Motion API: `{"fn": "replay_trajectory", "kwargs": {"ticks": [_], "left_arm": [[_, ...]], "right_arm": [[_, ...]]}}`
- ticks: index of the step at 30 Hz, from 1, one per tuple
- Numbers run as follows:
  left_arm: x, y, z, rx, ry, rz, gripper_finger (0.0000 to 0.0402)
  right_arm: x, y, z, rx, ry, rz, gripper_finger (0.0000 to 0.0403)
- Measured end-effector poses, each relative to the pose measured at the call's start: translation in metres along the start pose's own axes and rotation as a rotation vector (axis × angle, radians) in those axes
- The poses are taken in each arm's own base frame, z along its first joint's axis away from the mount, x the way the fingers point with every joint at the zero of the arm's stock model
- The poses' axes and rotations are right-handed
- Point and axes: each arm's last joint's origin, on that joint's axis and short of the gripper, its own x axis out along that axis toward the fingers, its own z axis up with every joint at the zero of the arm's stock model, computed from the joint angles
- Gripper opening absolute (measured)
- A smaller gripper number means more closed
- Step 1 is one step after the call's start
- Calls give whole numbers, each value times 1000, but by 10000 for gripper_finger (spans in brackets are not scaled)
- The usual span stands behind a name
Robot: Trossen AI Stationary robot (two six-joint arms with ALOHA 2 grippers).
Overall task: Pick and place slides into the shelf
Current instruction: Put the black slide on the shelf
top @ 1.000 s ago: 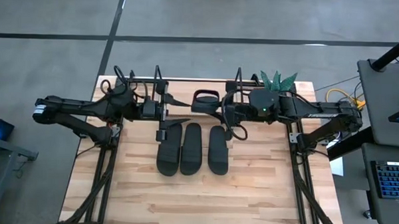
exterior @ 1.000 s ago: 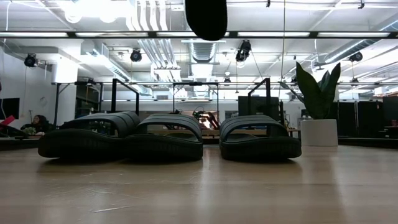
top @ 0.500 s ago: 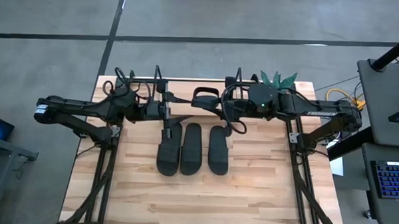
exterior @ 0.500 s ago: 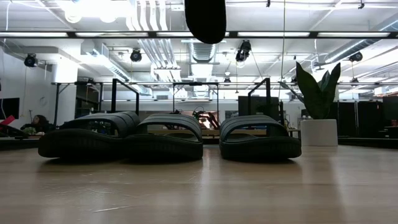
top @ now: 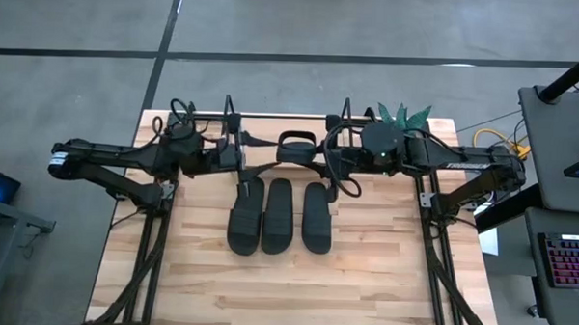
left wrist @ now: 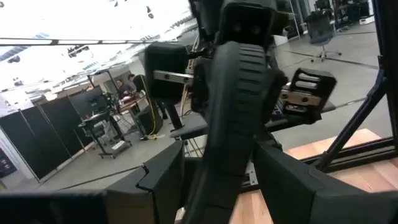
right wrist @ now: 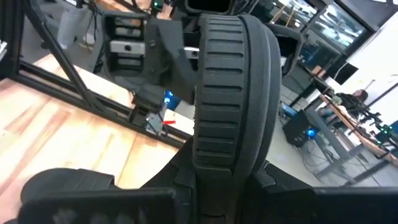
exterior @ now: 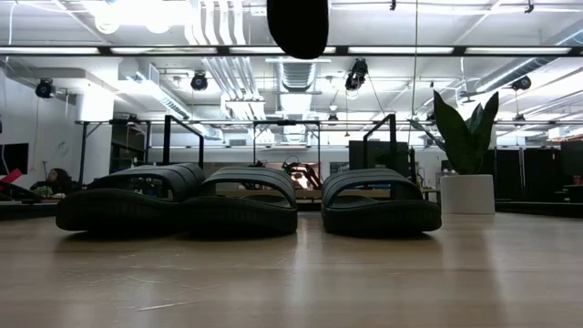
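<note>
One black slide (top: 298,148) hangs in the air above the far part of the table, standing on end; its lower end shows at the top of the low view (exterior: 298,25). My right gripper (top: 322,156) is shut on it from the right. My left gripper (top: 268,158) is open. Its fingers (left wrist: 163,177) flank the same slide (left wrist: 230,106); whether they touch it I cannot tell. Three more slides (top: 246,216) (top: 277,215) (top: 316,216) lie side by side on their soles. The shelf (top: 228,108) stands at the far edge. My right gripper holds the lifted slide (right wrist: 233,93), coming at it level from the table's right. The slide's own ribbed body fills the wrist view and hides where the fingers meet it. The slide is lifted clear of the table and stands roughly on end.
A potted plant (top: 403,114) (exterior: 466,137) stands at the far right corner. Black arm frames run along both table sides (top: 151,245) (top: 436,254). Bare wood lies on the near half (top: 285,288). The shelf's wire frames (exterior: 182,137) show behind the slide row.
My left gripper has moved only a little, beside the held slide. My right gripper has hardly moved, and the held slide has stayed at about the same height in the low view. The three slides on the table have stayed put.
</note>
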Motion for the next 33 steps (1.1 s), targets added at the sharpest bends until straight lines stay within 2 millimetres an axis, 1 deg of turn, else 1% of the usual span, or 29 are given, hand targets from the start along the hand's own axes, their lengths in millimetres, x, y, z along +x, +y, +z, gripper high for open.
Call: {"fn": "replay_trajectory", "kwargs": {"ticks": [5, 11, 19, 23, 30, 33], "left_arm": [[4, -3, -3, 0, -1, -17, 176], [9, -4, 1, -10, -84, -54, 176], [10, -4, 1, -57, -86, -58, 172], [13, -6, -1, -60, -83, -63, 141], [18, -8, -2, -53, -108, -73, 50], [17, -7, 0, -29, -120, -70, 45]], "right_arm": [[0, 1, 0, 1, -18, 38, 49], [4, 3, -1, -7, -12, 45, 49], [6, 3, -2, -18, -4, 41, 49], [6, 3, -2, -19, -7, 39, 49], [7, 4, -1, -15, -25, 51, 49], [8, 4, -1, -4, -27, 49, 49]]}}
